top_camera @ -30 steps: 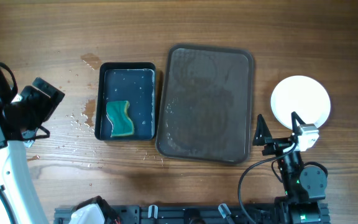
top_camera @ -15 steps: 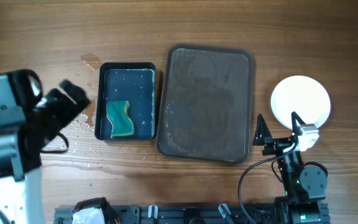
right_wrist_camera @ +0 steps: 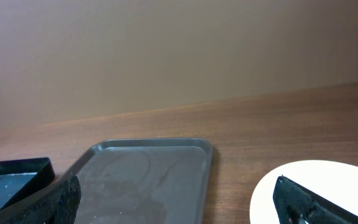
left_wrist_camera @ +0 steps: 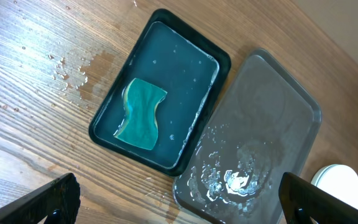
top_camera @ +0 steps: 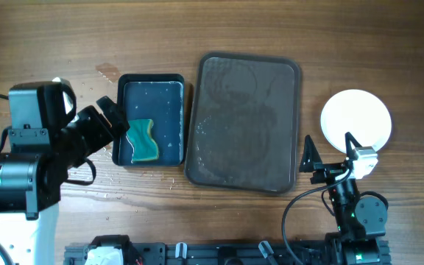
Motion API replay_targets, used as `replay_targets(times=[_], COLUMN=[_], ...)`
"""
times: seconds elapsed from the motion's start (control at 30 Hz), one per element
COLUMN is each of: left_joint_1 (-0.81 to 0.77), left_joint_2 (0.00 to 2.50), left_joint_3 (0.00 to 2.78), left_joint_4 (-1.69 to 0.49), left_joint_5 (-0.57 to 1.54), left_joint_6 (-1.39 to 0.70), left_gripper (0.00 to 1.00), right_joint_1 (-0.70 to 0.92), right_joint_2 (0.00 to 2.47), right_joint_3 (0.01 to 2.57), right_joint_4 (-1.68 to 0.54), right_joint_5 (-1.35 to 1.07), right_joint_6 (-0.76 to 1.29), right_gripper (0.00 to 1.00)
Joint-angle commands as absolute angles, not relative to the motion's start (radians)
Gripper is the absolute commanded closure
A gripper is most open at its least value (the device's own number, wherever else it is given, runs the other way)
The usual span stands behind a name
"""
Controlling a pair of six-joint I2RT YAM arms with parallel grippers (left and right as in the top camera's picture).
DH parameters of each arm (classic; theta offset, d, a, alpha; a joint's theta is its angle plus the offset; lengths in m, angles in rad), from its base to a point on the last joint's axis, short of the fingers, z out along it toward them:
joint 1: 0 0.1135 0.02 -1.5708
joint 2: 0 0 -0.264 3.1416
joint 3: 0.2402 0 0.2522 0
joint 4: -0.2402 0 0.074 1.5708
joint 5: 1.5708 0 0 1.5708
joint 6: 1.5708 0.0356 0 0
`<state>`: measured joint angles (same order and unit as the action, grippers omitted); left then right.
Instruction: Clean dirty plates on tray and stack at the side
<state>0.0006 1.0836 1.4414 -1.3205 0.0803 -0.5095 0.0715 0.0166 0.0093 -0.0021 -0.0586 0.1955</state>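
The dark brown tray (top_camera: 244, 121) lies mid-table, wet, with no plate on it; it also shows in the left wrist view (left_wrist_camera: 260, 124) and the right wrist view (right_wrist_camera: 142, 177). The white plates (top_camera: 356, 120) sit on the table right of the tray as one round white disc with no blue smear on top; how many are stacked cannot be told. They show too in the left wrist view (left_wrist_camera: 336, 184) and the right wrist view (right_wrist_camera: 316, 193). My left gripper (top_camera: 111, 119) is open and empty over the black tray's left edge. My right gripper (top_camera: 330, 156) is open and empty just in front of the plates.
A small black glossy tray (top_camera: 169, 85) with water and a green sponge (top_camera: 143, 140) stands left of the brown tray. Water drops lie on the wood (top_camera: 94, 140) to its left. The robot base (top_camera: 352, 221) sits along the front edge.
My left arm has swung in from the table's left edge to the black tray's left side. The right arm, tray and plates have not moved.
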Motion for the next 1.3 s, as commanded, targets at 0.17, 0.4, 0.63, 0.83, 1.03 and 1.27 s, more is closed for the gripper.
replay_targets(times=[0.17,0.4,0.63,0.83,1.03,1.27], left_joint_1=[-0.006,-0.006,-0.006,-0.02,-0.022,-0.022], left_joint_2=[1.073,0.936,0.526,0.111,0.003,0.003], left_joint_3=[1.454,1.375,0.818,0.358,0.106,0.006], left_joint_4=[-1.318,-1.042,-0.447,-0.194,-0.017,0.012], left_joint_5=[0.081,0.046,0.112,0.12,0.122,0.123], left_joint_6=[-0.505,-0.423,-0.317,-0.318,-0.318,-0.321], left_gripper=[0.0,0.0,0.0,0.0,0.0,0.0], right_joint_1=[0.076,0.076,0.076,0.076,0.076,0.076], right_joint_2=[0.004,0.004,0.004,0.004,0.004,0.004], right_joint_3=[0.005,0.005,0.005,0.005,0.005,0.005], right_joint_4=[0.003,0.003,0.003,0.003,0.003,0.003], right_joint_5=[-0.052,-0.052,-0.052,-0.052,-0.052,-0.052], right_joint_6=[0.186,0.186,0.186,0.186,0.186,0.186], right_gripper=[0.0,0.0,0.0,0.0,0.0,0.0])
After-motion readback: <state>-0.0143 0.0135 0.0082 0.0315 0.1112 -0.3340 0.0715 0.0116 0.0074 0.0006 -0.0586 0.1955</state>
